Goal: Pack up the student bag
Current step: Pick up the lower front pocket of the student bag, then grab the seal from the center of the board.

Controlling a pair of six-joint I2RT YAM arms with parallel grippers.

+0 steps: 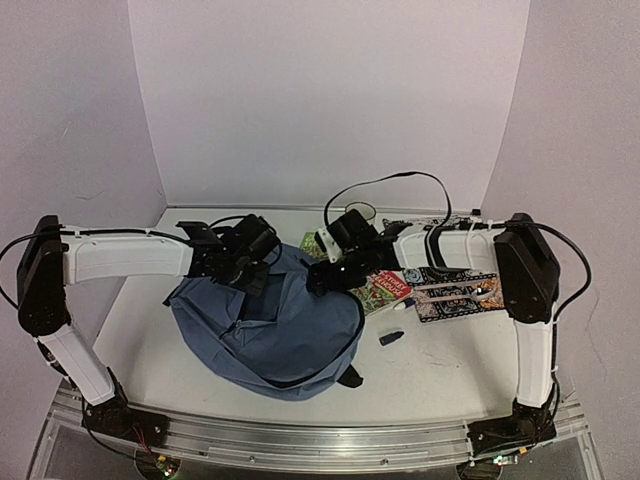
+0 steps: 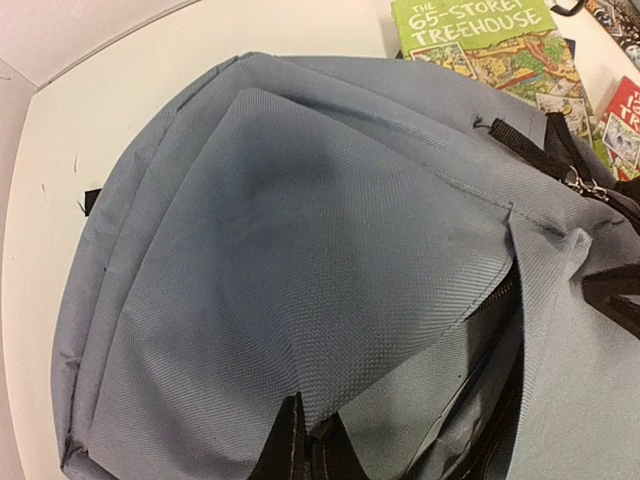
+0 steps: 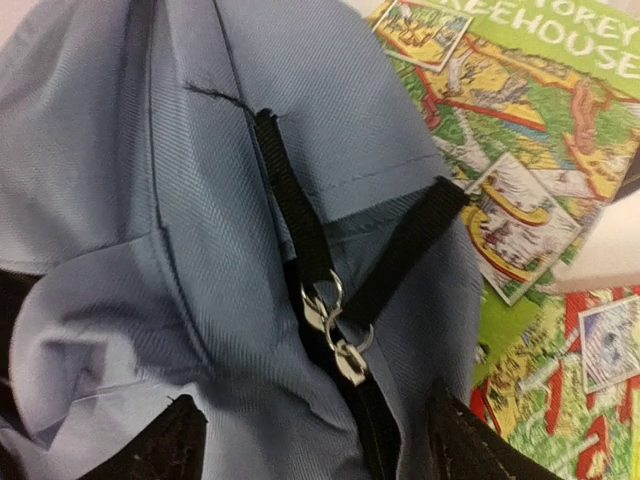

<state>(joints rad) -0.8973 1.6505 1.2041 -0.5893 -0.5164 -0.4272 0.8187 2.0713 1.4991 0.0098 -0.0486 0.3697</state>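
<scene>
In the overhead view, the student bag, a large soft slate-blue fabric backpack with black trim, lies on the white table, centre-left, between the two arms. The left gripper and the right gripper both sit at the bag's far edge, where its openings are; from here we cannot tell how either claw stands. In the left wrist view, the black fingers stand narrow, pinched on the edge of the bag's front flap. The fabric draws to a point at the pinch and a dark gap shows beside it, so we judge that the flap is held to expose the pocket. A green paperback book lies just beyond the bag, near enough for loading. In the right wrist view, the right gripper stands wide and holds nothing, its fingers straddling the black zipper line just below the two metal zipper pulls. We judge that it has let go of the bag and next leaves for the items on the table.
</scene>
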